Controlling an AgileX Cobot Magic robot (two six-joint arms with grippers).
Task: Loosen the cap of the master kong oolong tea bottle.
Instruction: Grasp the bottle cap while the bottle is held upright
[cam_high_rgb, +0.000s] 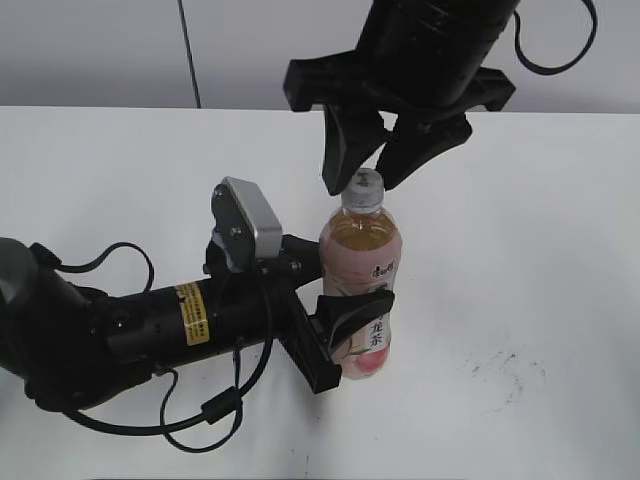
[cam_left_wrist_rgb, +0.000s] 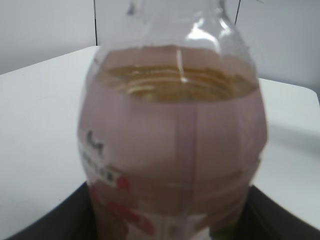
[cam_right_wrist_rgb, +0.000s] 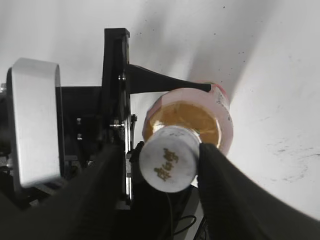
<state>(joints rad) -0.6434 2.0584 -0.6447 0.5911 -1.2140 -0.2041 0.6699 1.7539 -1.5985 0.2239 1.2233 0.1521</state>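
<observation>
- So, nearest the exterior camera: left arm (cam_high_rgb: 120, 330), black cylindrical housing with a yellow sticker, loose black cables looped around it, lying low across a white matte table (cam_high_rgb: 100, 170).
- Silver-grey rounded camera block (cam_high_rgb: 245, 225) sits on its wrist.
- Left gripper (cam_high_rgb: 352, 335): black flat fingers clamped on the bottle's lower label. One finger (cam_high_rgb: 352, 312) wraps the front; in the right wrist view the other finger (cam_right_wrist_rgb: 165, 85) tapers to a thin tip pressed against the far side.
- Bottle (cam_high_rgb: 361, 285): clear plastic, upright on the table, amber tea up to the shoulder, pink wrap label with a white panel of characters and a peach picture near the base.
- Left wrist view: bottle (cam_left_wrist_rgb: 172, 150) fills the frame, label blurred, ribbed clear shoulder above the tea line; the black base of the gripper shows along the bottom edge.
- Cap (cam_high_rgb: 363, 184): small, round, pale grey-white, ribbed side. From above, cap (cam_right_wrist_rgb: 170, 159) has a flat top with a gold-brown mark on it.
- Right gripper (cam_high_rgb: 366, 176): comes down from above, black angular fingers set narrow, one on each side of the cap.
- Right wrist view: right-hand finger (cam_right_wrist_rgb: 225, 195) touches the cap's edge; the left-hand one (cam_right_wrist_rgb: 100, 195) sits just beside it, contact unclear.
- Table right of the bottle carries faint dark scuffs (cam_high_rgb: 510, 368).
- Beyond: pale wall with a thin dark vertical line (cam_high_rgb: 188, 50).
</observation>
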